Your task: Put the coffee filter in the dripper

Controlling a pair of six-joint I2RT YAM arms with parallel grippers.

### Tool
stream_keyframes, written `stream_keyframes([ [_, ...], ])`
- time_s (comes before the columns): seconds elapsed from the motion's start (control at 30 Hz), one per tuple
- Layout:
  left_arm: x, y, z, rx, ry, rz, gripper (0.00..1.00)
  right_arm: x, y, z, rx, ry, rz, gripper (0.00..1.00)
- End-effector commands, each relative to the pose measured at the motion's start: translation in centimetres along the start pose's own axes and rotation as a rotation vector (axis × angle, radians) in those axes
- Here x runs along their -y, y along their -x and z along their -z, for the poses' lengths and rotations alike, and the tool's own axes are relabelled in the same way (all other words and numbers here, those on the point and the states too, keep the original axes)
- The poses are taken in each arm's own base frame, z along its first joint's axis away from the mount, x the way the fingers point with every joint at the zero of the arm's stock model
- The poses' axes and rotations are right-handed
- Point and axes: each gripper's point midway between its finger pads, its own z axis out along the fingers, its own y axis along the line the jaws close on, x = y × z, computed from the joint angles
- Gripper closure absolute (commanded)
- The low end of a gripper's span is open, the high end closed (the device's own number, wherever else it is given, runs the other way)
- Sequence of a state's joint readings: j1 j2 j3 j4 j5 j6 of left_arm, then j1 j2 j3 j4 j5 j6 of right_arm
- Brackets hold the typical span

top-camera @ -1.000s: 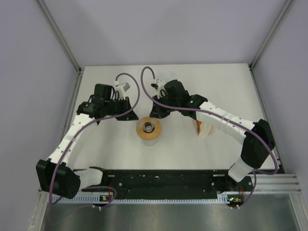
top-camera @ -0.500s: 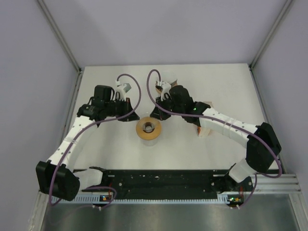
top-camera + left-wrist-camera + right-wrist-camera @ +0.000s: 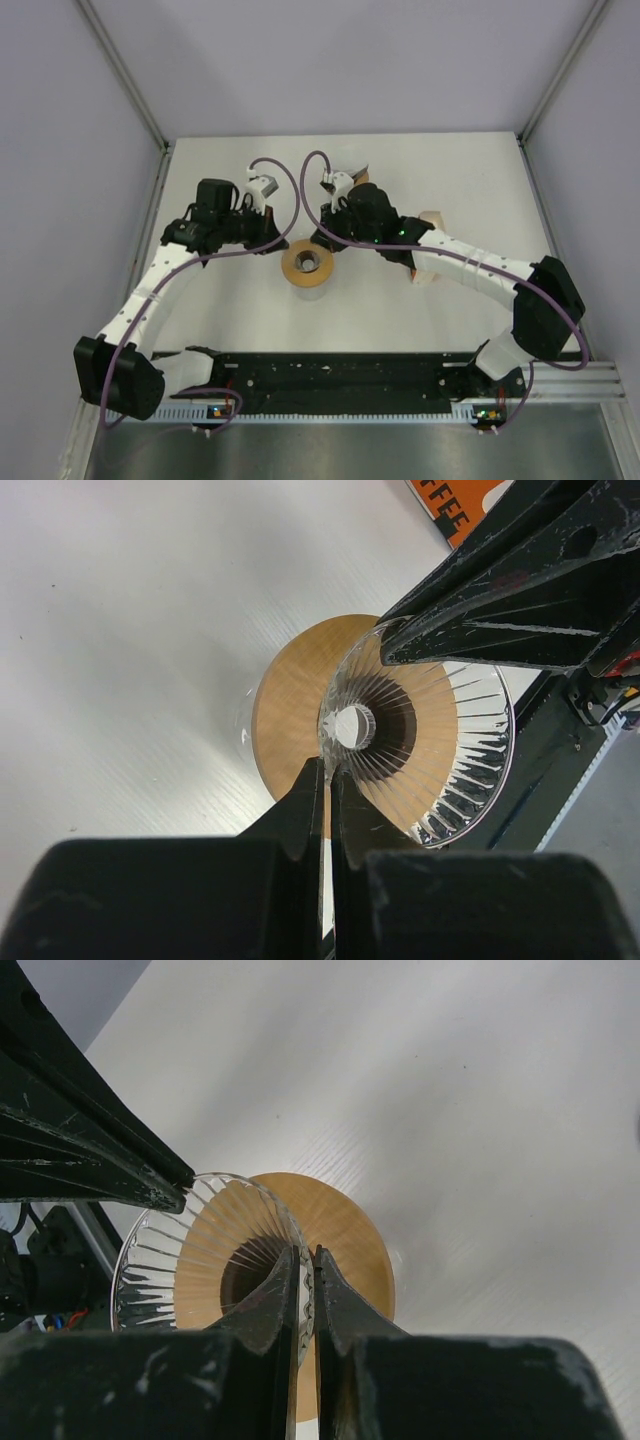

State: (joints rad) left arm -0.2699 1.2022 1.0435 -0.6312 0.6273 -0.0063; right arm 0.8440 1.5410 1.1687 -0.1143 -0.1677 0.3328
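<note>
The dripper (image 3: 307, 263) is a clear glass cone with fine ribs fanning out from a small round hole at its bottom, seated in a round wooden collar (image 3: 285, 700) (the tan of the wood shows through the glass). It stands on the white table (image 3: 120, 610), directly between my two sets of fingertips. My left gripper (image 3: 327, 772) is pinched tight on the glass rim on its own side, with only the thin edge between its jaws. My right gripper (image 3: 307, 1258) is clamped the same way on the opposite side of the rim. From above, both my arms reach out from the near edge with elbows spread wide. They bend inward so the wrists face each other across the cone, each tilted down toward it. An orange-lettered pack (image 3: 455, 502) lies on the table behind the right gripper, partly under that forearm.
</note>
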Motion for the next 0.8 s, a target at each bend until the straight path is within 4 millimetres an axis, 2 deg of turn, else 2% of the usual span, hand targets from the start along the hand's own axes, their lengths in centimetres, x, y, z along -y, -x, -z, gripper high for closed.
stream_keyframes([
  [0.0,-1.7,-7.0,-1.2,-0.251,0.027,0.029,1.0,2.9,-7.7,-1.6,-0.212,-0.08,0.06,1.0],
  [0.13,-1.2,-4.7,-0.7,-0.239,0.025,0.026,1.0,2.4,-7.0,-1.6,-0.207,-0.064,0.059,1.0],
  [0.27,-0.1,-2.0,0.1,-0.227,0.0,0.037,1.0,1.4,-5.0,-1.2,-0.173,-0.045,0.068,1.0],
  [0.33,0.2,-1.0,0.3,-0.208,-0.008,0.035,1.0,0.9,-3.9,-1.1,-0.158,-0.033,0.068,0.93],
  [0.57,0.4,0.5,0.7,-0.166,0.003,0.033,0.92,-0.4,-0.4,-0.2,-0.088,-0.017,0.087,0.87],
  [0.77,1.0,1.5,1.1,-0.139,-0.008,0.018,0.84,-1.2,1.3,0.2,-0.069,-0.002,0.1,0.79],
])
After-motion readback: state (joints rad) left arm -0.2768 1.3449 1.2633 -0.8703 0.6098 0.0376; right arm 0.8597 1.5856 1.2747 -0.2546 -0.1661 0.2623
